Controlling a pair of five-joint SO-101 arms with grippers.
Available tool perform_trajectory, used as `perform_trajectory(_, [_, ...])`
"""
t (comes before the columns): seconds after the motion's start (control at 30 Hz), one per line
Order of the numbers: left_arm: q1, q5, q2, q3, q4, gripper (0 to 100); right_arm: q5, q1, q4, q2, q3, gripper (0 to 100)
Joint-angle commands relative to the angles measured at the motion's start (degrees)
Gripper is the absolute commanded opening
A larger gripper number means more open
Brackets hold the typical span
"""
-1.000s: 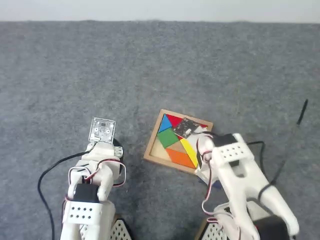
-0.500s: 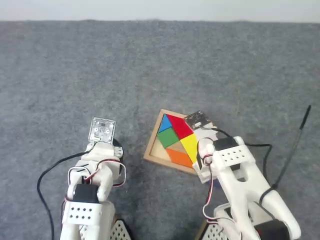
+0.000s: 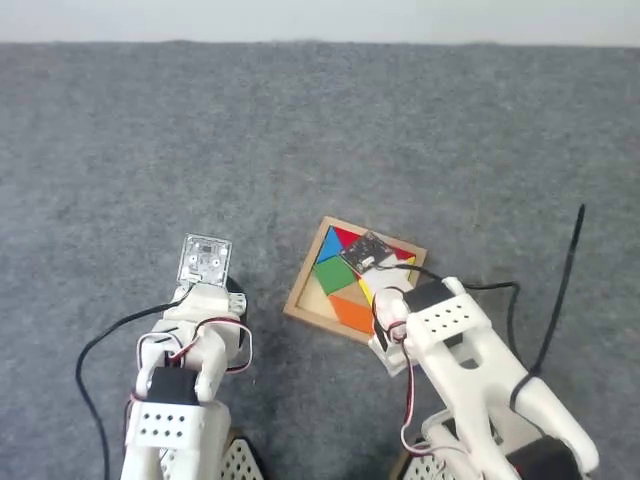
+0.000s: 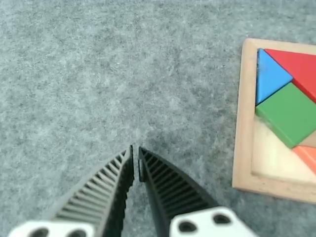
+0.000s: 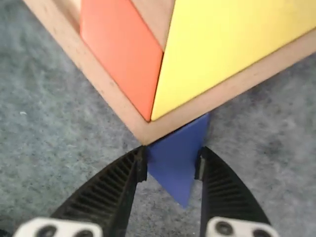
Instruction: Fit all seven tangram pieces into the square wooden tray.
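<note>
- Right pincer [image 5: 171, 164]: pinching a dark blue piece [image 5: 177, 148], with one ribbed finger against each side of it, low over the grey desk [image 5: 44, 163].
- Dark blue piece: narrows to a point between the fingers on the wrist side. Its wider end runs up to the tray's corner just ahead of the tips. Cannot tell whether it touches the rim or slips under it.
- Wooden tray [image 5: 98, 74]: directly ahead of the right pincer, corner-on, just beyond the fingertips.
- Inside that corner an orange piece [image 5: 121, 59] and a yellow piece [image 5: 232, 44] lie flat, edge to edge. Farther from the pincer, a wood-brown triangle piece shows between them.
- High view: the right arm [image 3: 470, 350] lies over the tray's near corner. The tray sits turned at an angle on the desk, between the two arms and closer to the right one.
- Left pincer [image 4: 136, 148]: fingers pressed together with only a hairline between the tips, which sit above bare desk.
- From the left pincer the tray lies off to the side toward the right arm, near but apart.
- Seated along the tray side nearest the left pincer: a light blue triangle [image 4: 271, 74] and a green square [image 4: 289, 113]. A red piece [image 4: 296, 61] sits beyond the triangle.
- Left arm [image 3: 190, 370]: stands beside the tray, not touching it.
</note>
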Motion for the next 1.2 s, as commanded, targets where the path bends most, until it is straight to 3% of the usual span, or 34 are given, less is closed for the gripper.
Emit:
perform_trajectory(0.0, [-0.3, 0.3, -0.7, -0.5, 0.1, 1, -0.1, -0.9, -2.8, 0.3, 1.8, 18.1])
perform_trajectory(0.27, [-0.3, 0.3, -0.7, -0.5, 0.1, 1, 0.6, 1.0, -3.5, 0.3, 2.5, 18.0])
perform_trajectory(0.53, [-0.3, 0.3, -0.7, -0.5, 0.1, 1, 9.0, 18.8, -3.3, 0.3, 2.5, 18.0])
perform_trajectory(0.63, [-0.3, 0.3, -0.7, -0.5, 0.1, 1, 10.7, 21.8, -3.3, -0.3, 2.4, 18.0])
perform_trajectory(0.87, [-0.3, 0.3, -0.7, -0.5, 0.1, 1, 10.4, 14.7, -0.9, -0.5, -1.0, 18.0])
perform_trajectory(1.0, [-0.3, 0.3, -0.7, -0.5, 0.1, 1, 5.0, 10.0, 1.5, -0.5, -3.0, 18.2])
perform_trajectory(1.17, [-0.3, 0.3, -0.7, -0.5, 0.1, 1, 4.9, 10.9, 1.5, 0.2, -2.6, 18.4])
